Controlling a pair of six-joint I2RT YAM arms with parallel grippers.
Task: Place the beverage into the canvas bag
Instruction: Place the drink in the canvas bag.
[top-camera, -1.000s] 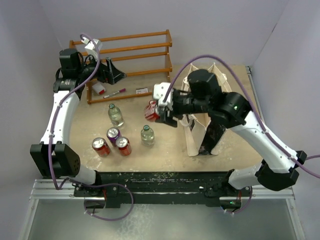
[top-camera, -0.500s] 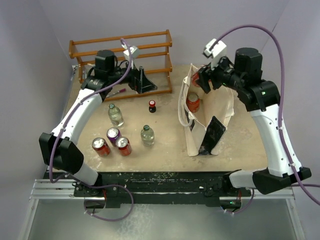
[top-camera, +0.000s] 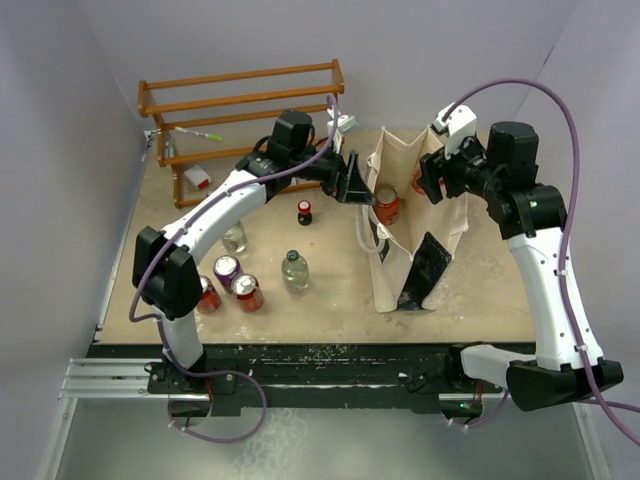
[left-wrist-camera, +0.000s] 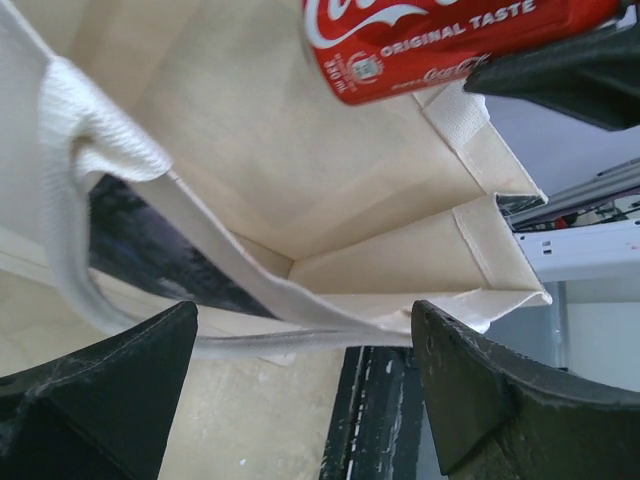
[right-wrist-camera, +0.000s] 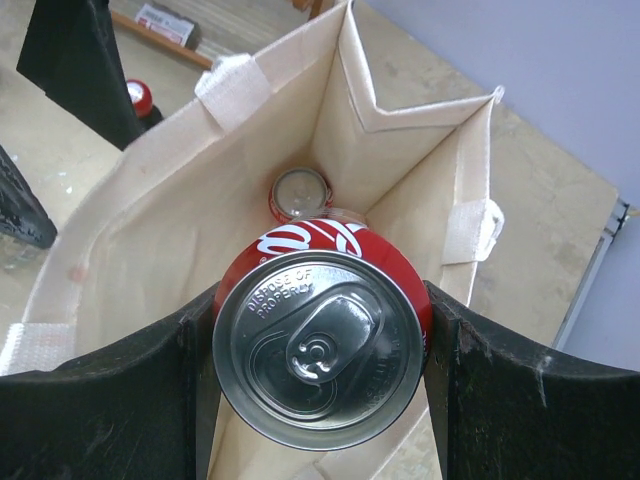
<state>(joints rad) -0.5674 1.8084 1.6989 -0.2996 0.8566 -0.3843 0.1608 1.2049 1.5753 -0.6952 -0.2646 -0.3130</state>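
The canvas bag (top-camera: 400, 250) stands open right of centre, cream with a black panel. My right gripper (top-camera: 424, 186) is shut on a red Coca-Cola can (right-wrist-camera: 318, 345) and holds it upright over the bag's mouth (right-wrist-camera: 150, 230). A second red can (right-wrist-camera: 300, 192) stands on the bag's floor; it also shows in the top view (top-camera: 387, 205). My left gripper (top-camera: 352, 186) is open at the bag's left rim. In the left wrist view the bag's edge and strap (left-wrist-camera: 250, 335) run between its spread jaws, and the held can (left-wrist-camera: 450, 40) shows at the top.
A wooden rack (top-camera: 240, 100) stands at the back left. Left of the bag are two clear bottles (top-camera: 294, 270) (top-camera: 234, 238), a small dark bottle with a red cap (top-camera: 304, 212), a purple can (top-camera: 227, 270) and two red cans (top-camera: 246, 292).
My right gripper carried the red can from the table's middle up over the bag's mouth. My left arm swung right from the rack to the bag's left rim.
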